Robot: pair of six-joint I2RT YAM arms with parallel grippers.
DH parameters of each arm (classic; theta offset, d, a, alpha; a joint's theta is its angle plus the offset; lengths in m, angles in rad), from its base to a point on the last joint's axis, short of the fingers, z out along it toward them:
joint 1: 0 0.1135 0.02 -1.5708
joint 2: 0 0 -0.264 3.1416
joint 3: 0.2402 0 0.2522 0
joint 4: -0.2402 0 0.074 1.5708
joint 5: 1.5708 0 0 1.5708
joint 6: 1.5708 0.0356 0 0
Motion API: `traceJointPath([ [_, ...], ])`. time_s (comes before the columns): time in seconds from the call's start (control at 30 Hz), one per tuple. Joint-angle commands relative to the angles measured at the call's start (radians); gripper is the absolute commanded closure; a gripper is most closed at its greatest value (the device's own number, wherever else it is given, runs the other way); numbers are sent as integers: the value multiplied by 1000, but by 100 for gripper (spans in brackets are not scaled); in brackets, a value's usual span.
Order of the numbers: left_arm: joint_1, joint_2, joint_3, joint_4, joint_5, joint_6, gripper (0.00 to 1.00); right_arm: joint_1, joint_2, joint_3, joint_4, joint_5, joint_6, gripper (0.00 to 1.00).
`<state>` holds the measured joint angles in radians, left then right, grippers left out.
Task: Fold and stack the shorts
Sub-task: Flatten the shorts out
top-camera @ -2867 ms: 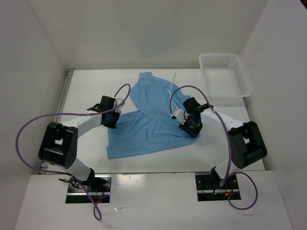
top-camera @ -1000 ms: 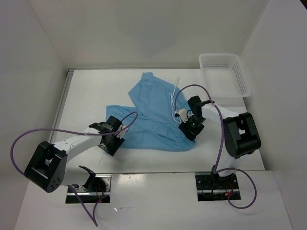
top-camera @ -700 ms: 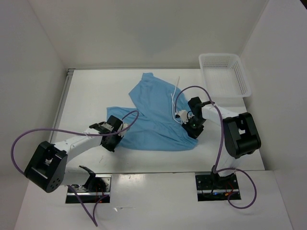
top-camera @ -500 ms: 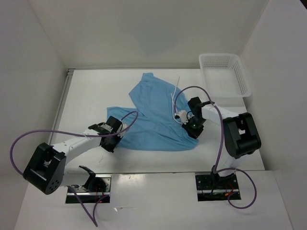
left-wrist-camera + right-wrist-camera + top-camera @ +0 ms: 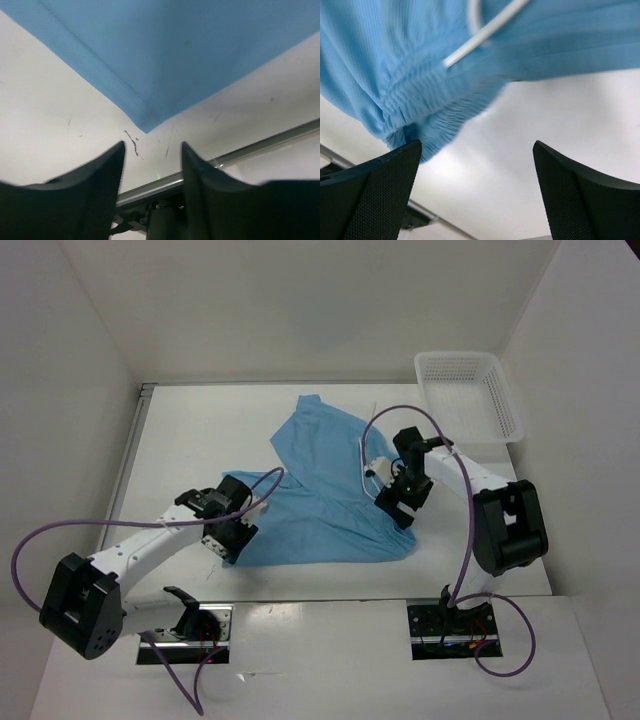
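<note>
Top external view has the sky-blue shorts point(image 5: 320, 495) spread out mid-worktop point(image 5: 190, 430), thin white drawstring point(image 5: 361, 455) trailing over the right part, w/ the white mesh basket point(image 5: 505, 405) well apart in the far right corner. Left claw point(image 5: 228, 548) sits at the fabric's near-left corner. Left wrist view shows its fingers apart w/ nothing between them, the hem corner lying on the worktop just beyond the tips. Right claw point(image 5: 397, 512) is over the shorts' right edge: fingers wide apart, gripping nothing, w/ the gathered waistband point(image 5: 430, 105) and drawstring just ahead.
</note>
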<state>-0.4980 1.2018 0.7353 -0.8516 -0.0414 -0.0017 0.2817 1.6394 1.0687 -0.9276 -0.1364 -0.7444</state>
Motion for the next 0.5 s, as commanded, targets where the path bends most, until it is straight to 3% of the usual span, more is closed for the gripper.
traceJointPath([
  [0.0,64,-11,87,97,30,2,40,4,-133,184,-54,6,30,3],
  [0.1,166,45,205,311,130,2,11,4,-144,312,-45,-52,62,3],
  [0.17,219,114,278,376,175,2,11,4,-103,374,11,-74,134,6],
  [0.27,260,336,478,428,187,2,11,4,-18,425,177,-77,276,11],
  [0.33,269,513,640,428,175,2,11,4,60,453,287,-26,344,17],
  [0.47,282,775,916,365,156,2,11,4,190,536,407,109,467,19],
])
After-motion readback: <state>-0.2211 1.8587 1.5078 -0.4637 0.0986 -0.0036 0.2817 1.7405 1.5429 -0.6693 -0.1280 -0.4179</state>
